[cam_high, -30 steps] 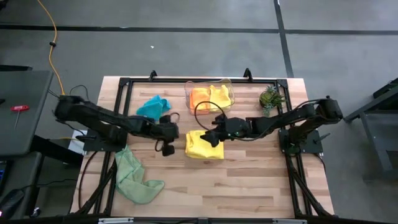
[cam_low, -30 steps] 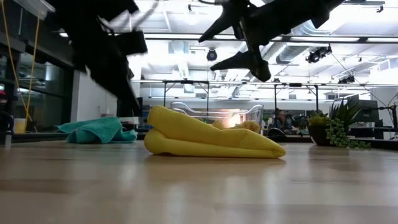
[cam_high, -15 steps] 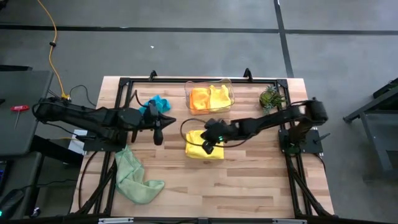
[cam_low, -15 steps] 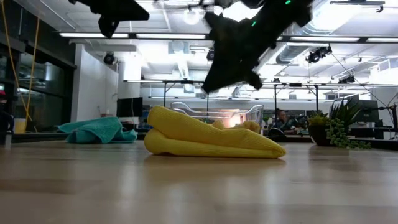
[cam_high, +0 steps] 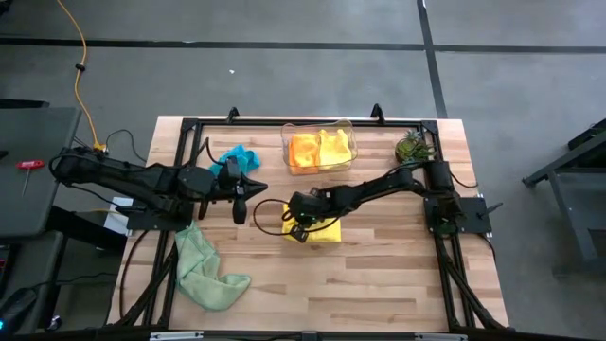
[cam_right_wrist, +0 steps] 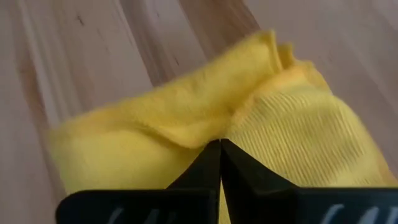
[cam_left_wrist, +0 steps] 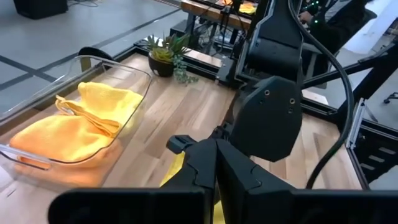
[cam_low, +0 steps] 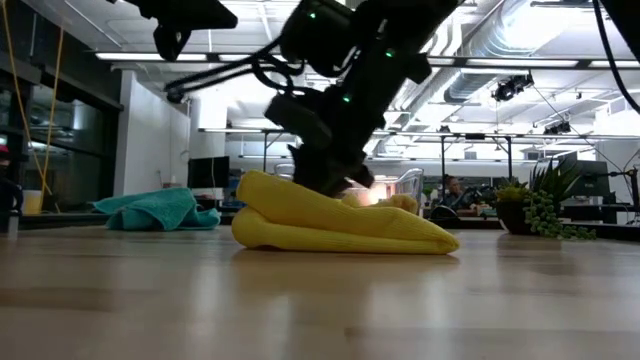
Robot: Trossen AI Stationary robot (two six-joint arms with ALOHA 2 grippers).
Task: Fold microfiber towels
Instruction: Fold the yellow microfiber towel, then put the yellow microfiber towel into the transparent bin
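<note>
- Light green towel (cam_high: 206, 272) lies crumpled at the lower left of the counter (cam_high: 398, 275).
- Right gripper (cam_high: 295, 227), fingers pressed together, pinches the folded yellow towel (cam_high: 327, 230) at centre.
- Left gripper (cam_high: 240, 206), pressed together, hovers left of centre.
- Teal-blue towel (cam_high: 230, 161) lies beyond.
- Clear bin (cam_high: 320, 149), upper centre, holds 2 towels.
</note>
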